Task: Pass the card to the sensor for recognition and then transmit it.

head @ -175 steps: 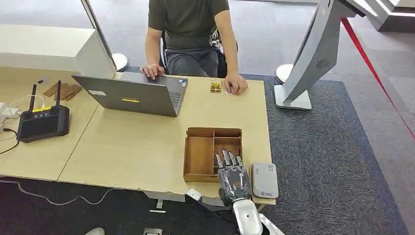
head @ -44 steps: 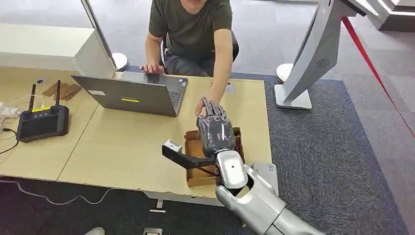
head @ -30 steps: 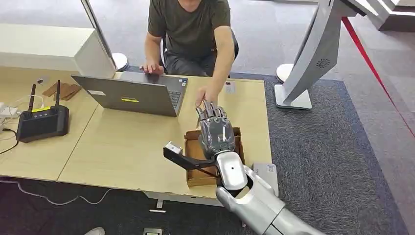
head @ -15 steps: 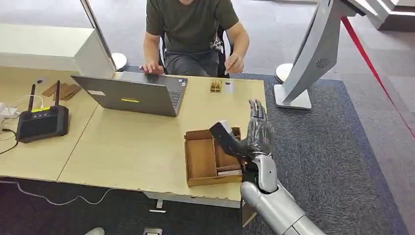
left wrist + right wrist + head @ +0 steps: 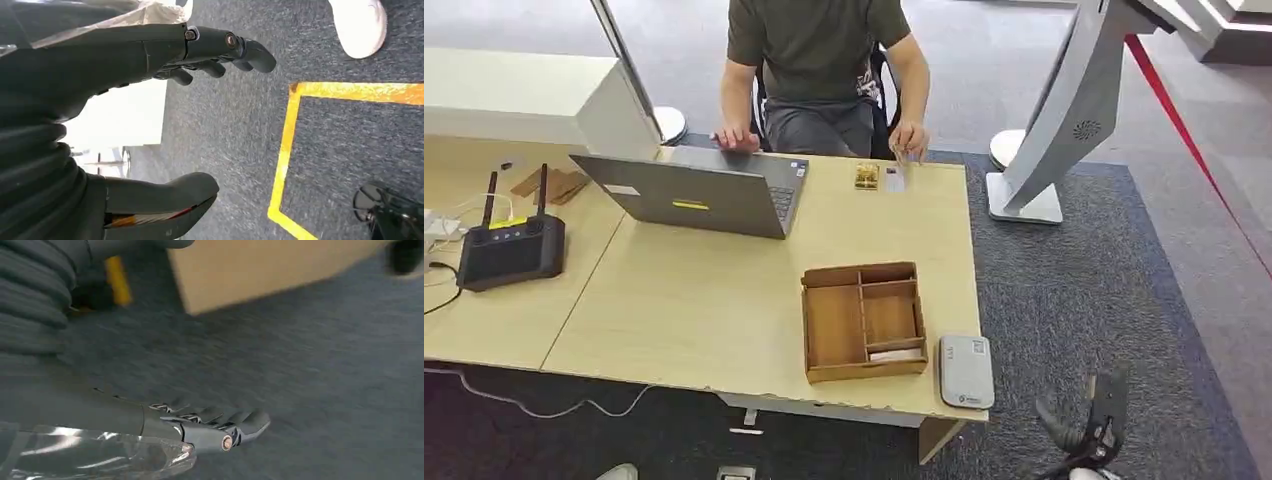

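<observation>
A pale card [image 5: 896, 354] lies flat in the near right compartment of the wooden tray [image 5: 861, 322], its long axis running across the robot's view, parallel to the near edge of the surface [image 5: 714, 300]; it looks like the task's card, though it is too small to be sure. Just beside the tray on the right sits the grey sensor [image 5: 965, 371], close to the surface's near right corner. A second small card [image 5: 894, 179] rests at the far edge under the fingertips of the seated person's hand [image 5: 909, 139], next to a small wooden block [image 5: 865, 177]. The right hand [image 5: 1092, 428] is much the nearer: it hangs low over the carpet, off the surface's right corner, so the tray card lies forward and to its left. Its fingers [image 5: 220, 426] are stretched out with nothing in them. The left hand [image 5: 150, 100] hangs over the floor, fingers [image 5: 235, 47] and thumb apart, empty. By position, the right hand would make any reach.
</observation>
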### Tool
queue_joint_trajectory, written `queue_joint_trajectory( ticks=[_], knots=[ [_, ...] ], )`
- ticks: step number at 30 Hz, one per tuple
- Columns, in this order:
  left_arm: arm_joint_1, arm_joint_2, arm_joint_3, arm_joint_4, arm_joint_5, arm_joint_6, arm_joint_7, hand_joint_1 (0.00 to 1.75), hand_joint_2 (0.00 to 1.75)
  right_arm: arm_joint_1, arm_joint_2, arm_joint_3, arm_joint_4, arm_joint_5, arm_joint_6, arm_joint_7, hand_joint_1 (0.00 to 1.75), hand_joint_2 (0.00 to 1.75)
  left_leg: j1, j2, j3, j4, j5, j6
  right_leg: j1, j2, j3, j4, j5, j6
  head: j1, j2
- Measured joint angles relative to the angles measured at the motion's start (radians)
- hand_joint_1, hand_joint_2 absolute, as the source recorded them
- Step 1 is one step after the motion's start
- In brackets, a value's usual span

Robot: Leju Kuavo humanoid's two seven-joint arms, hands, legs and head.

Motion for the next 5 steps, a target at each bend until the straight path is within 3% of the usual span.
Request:
queue_joint_trajectory(
  ticks=[3, 5],
  knots=[
    [0.007, 0.004, 0.009, 0.000, 0.006, 0.000, 0.000, 0.00, 1.75, 0.056, 0.007, -0.042, 0.101, -0.034, 0.064, 0.015, 0.00, 1.75, 0.001, 0.000, 0.000, 0.000, -0.001, -0.001, 0.001, 0.000, 0.000, 0.001, -0.002, -0.001, 0.000, 0.000],
    [0.007, 0.005, 0.013, 0.000, 0.009, 0.000, 0.000, 0.00, 1.75, 0.075, 0.009, -0.067, 0.152, -0.052, 0.093, 0.065, 0.00, 1.75, 0.001, 0.001, 0.000, 0.000, -0.002, -0.002, 0.001, 0.000, 0.000, 0.001, -0.002, -0.002, 0.000, 0.000]
  ],
)
